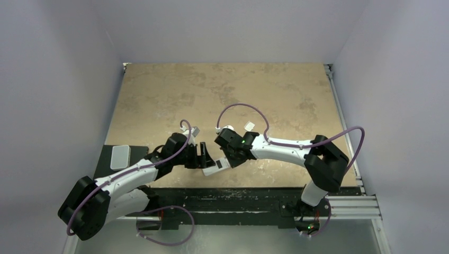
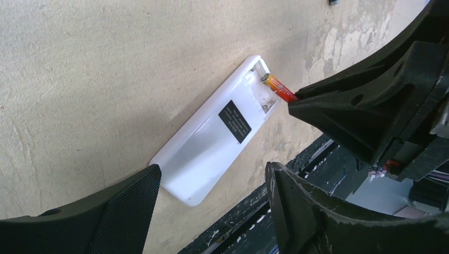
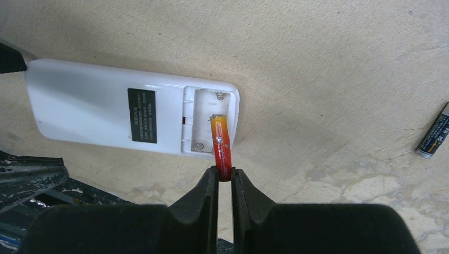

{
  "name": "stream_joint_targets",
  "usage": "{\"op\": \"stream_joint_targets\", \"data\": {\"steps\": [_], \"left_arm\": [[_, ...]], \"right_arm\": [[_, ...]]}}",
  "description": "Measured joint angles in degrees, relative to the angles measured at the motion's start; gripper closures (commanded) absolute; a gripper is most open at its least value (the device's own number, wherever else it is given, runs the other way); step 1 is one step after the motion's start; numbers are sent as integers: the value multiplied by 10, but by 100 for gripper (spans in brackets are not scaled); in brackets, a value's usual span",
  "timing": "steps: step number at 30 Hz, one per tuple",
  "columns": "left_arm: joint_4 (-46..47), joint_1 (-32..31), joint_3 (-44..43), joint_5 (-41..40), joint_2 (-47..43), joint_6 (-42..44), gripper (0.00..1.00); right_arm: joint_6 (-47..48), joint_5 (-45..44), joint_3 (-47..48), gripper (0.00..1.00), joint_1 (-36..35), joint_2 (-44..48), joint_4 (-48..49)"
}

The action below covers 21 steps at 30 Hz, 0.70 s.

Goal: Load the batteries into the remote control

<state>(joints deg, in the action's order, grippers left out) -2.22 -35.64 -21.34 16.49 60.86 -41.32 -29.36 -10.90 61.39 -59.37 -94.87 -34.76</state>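
The orange battery [image 3: 221, 145] is pinched at its near end by the right gripper [image 3: 225, 177], whose jaws are clamped on it. Its long axis runs almost straight up the right wrist view, in line with the fingers and across the width of the remote [image 3: 95, 106]. The far tip already sits inside the open battery bay [image 3: 206, 106] at the right end of the remote. The held end is raised and overhangs the remote's lower edge.

Seating it looks like a matter of pushing toward the top of the frame and lowering the held end. The bay's lower rim, just above the fingertips, is what the fingers could strike.

The remote lies back up on the table [image 3: 317, 53], with its black label [image 3: 142, 123] left of the bay. The left gripper [image 2: 212, 177] hangs with jaws wide apart at the remote's other end; whether a finger touches it cannot be told. The dark battery [image 3: 435, 132] lies well apart at the right edge.
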Motion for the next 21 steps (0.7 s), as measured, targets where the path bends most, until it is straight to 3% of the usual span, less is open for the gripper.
{"op": "stream_joint_targets", "data": {"steps": [21], "left_arm": [[22, 0, 0, 17, 2, 0, 27]], "right_arm": [[-20, -1, 0, 93, -3, -15, -2]]}}
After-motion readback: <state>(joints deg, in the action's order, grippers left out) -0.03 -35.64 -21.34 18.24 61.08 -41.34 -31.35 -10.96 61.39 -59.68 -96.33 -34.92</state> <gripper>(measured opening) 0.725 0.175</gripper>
